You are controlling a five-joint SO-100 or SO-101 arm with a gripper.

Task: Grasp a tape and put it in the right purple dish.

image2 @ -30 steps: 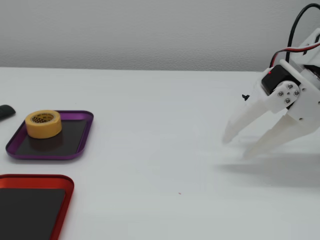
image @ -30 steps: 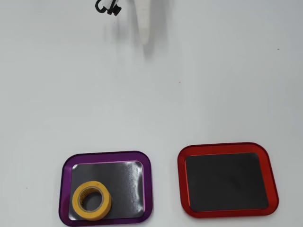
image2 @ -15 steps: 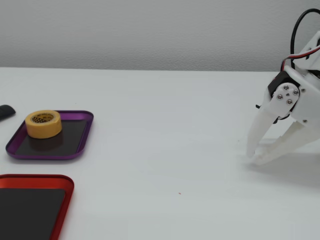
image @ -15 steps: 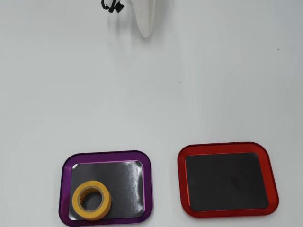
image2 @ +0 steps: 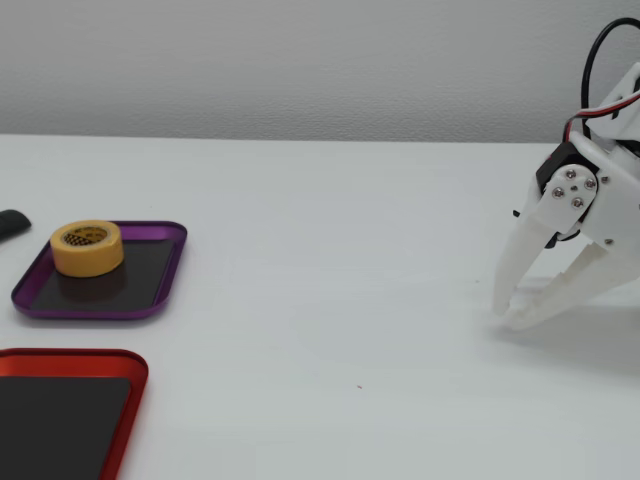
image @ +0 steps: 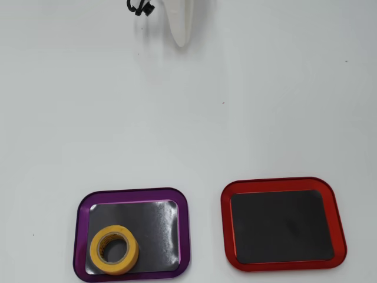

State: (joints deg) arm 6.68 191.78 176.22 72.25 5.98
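Yellow tape near purple dish's corner (hand far off, tips together, empty).

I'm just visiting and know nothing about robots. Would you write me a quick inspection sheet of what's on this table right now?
Surface: plain white table, clean.
Job's things: yellow tape lies flat inside the purple tray, in its lower left corner in the overhead view; red tray beside it is empty.
Clutter: a dark object at the fixed view's left edge, too cut off to identify.
Gripper: white gripper far from the trays, tips close together at the table, holding nothing.
Cables: black and red wires on the arm.
Surroundings: grey wall behind.
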